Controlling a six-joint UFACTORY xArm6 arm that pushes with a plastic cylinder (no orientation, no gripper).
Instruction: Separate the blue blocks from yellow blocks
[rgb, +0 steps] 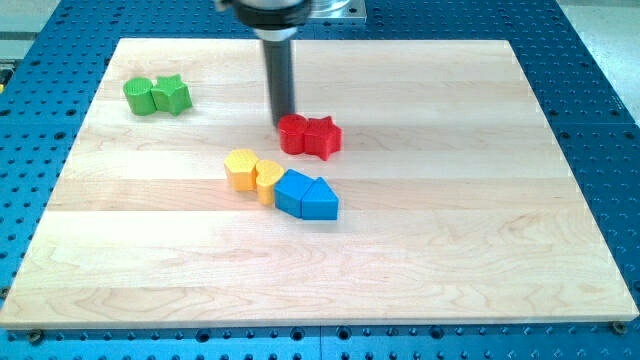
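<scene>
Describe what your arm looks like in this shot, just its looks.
Only its lower end shows. A round black collar with some pale metal behind it sits at the view's top edge, and a straight, dark grey, smooth rod hangs from it. I see no cables or markings. My tip is blunt and plain, right by the left side of the red blocks.

Illumination is bright, even and diffuse. The wooden board (420, 240) is uniformly lit with no glare patches. Shadows are short and soft: a faint dark rim shows beneath the blue blocks (306, 196), the yellow blocks (251, 172) and the red blocks (309, 136). Focus is adequate across the frame, with slightly soft edges. The rod (281, 80) appears dark and low in detail.
</scene>
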